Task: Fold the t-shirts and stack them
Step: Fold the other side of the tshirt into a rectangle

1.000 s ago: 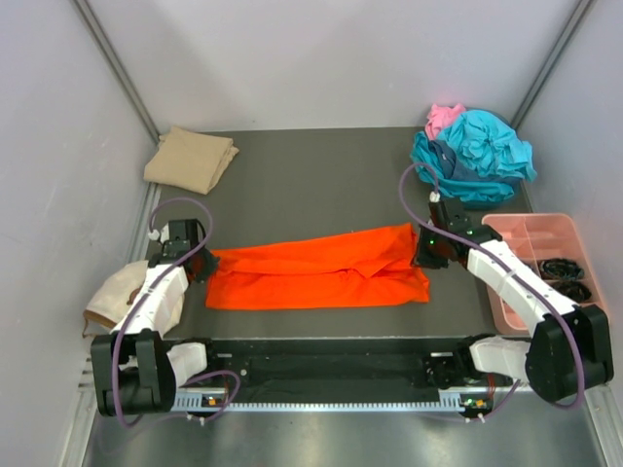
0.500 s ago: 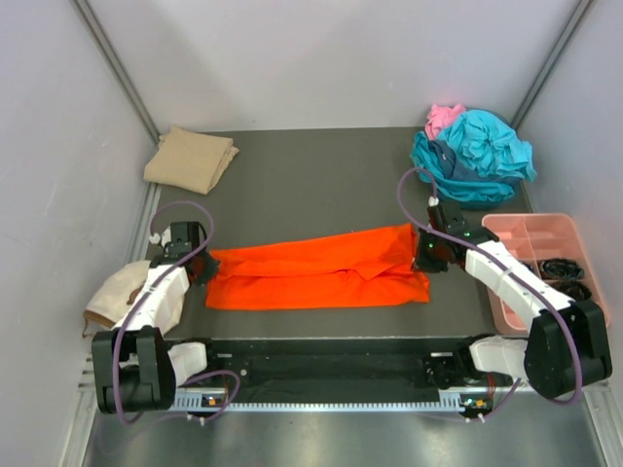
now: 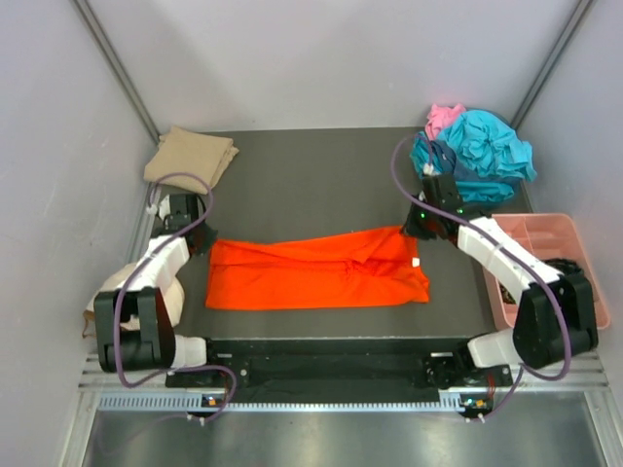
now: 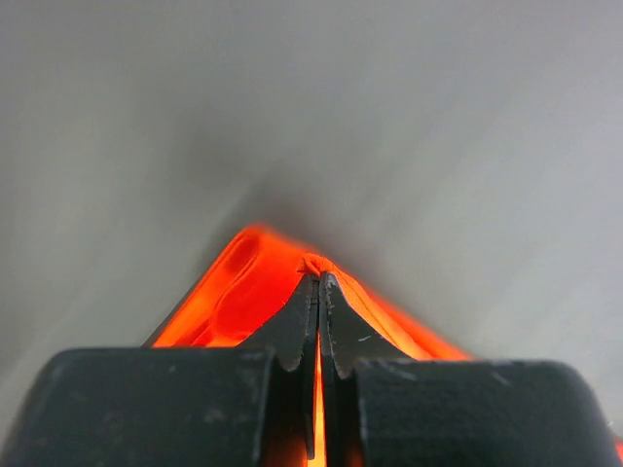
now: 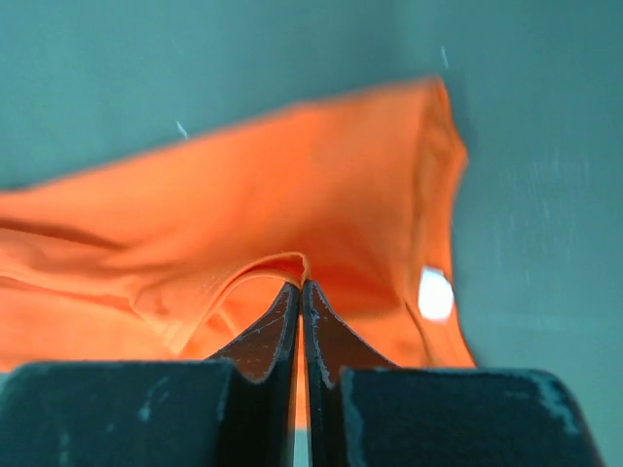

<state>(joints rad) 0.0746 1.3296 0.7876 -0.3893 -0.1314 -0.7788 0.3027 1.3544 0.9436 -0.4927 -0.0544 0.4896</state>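
My left gripper [image 4: 318, 279] and right gripper [image 5: 301, 285] are clamped tight on the orange t-shirt [image 3: 311, 273]; my right arm [image 3: 506, 261] hides the pink tray's [image 3: 541, 230] contents.

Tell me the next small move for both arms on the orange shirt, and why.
Probably raise both pinched far corners a little, together, and carry them away from the near edge. The left fingers and right fingers are each shut on the orange t-shirt, which lies spread flat as a long strip.
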